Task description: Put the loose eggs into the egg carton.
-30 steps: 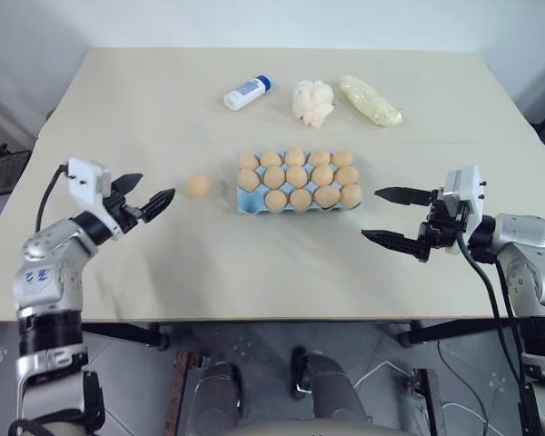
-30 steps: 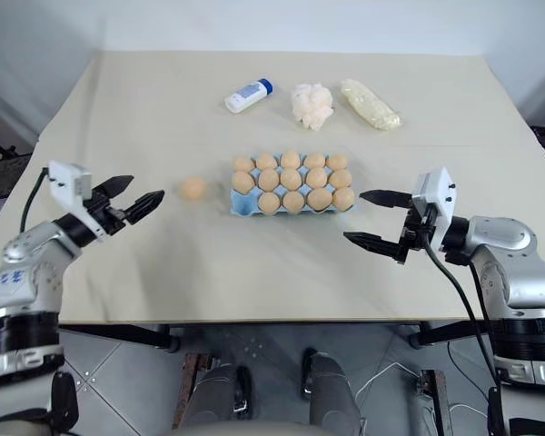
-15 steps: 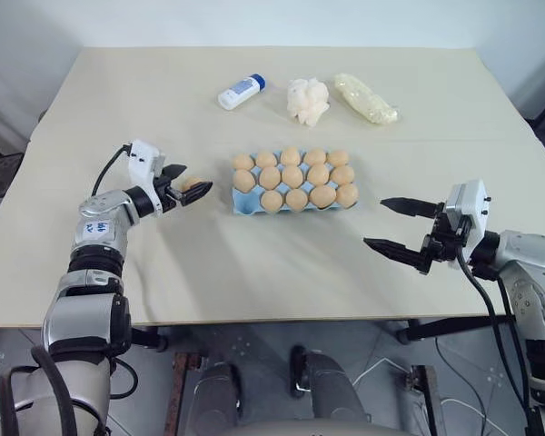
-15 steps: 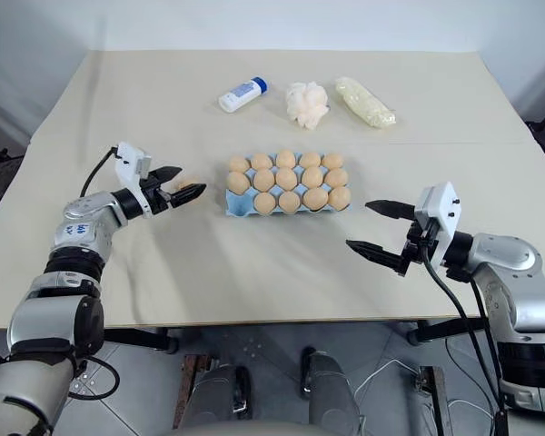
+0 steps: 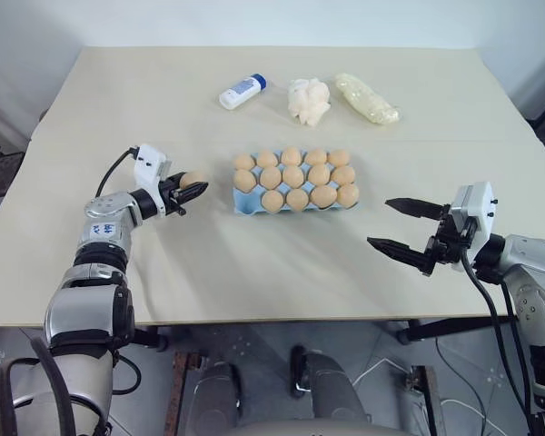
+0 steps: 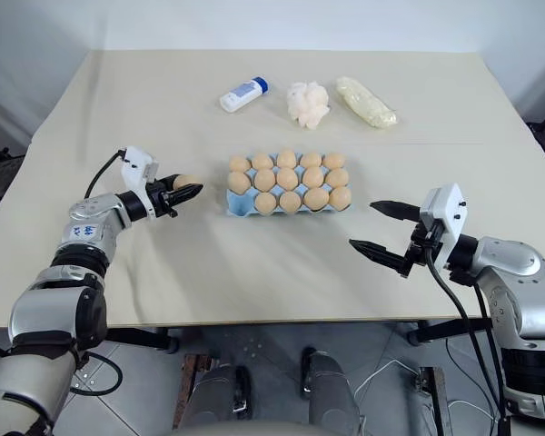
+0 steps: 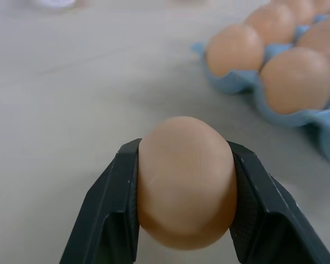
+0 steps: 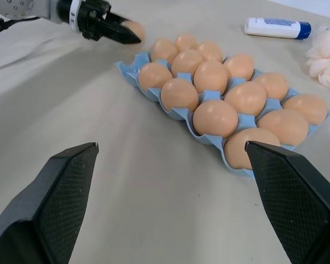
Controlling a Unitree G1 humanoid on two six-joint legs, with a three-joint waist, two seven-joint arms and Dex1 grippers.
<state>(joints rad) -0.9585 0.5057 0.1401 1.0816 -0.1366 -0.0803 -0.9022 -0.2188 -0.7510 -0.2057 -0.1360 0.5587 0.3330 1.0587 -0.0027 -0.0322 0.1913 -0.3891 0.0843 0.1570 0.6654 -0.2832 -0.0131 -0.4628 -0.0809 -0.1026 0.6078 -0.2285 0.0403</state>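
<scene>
left gripper (image 7: 185,181) clamped on loose egg (image 7: 186,179), at 9 o'clock of the egg carton (image 5: 295,184). right gripper (image 5: 402,225) jaws wide apart, empty, at carton's 4 o'clock.

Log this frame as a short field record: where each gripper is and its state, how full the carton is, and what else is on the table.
left gripper: shut on the loose egg, just left of the egg carton
right gripper: open, holding nothing, right of the carton
egg carton: fourteen eggs seated; front-left cup empty
table: also a white bottle, a white wad and a pale wrapped bundle at the far side
</scene>
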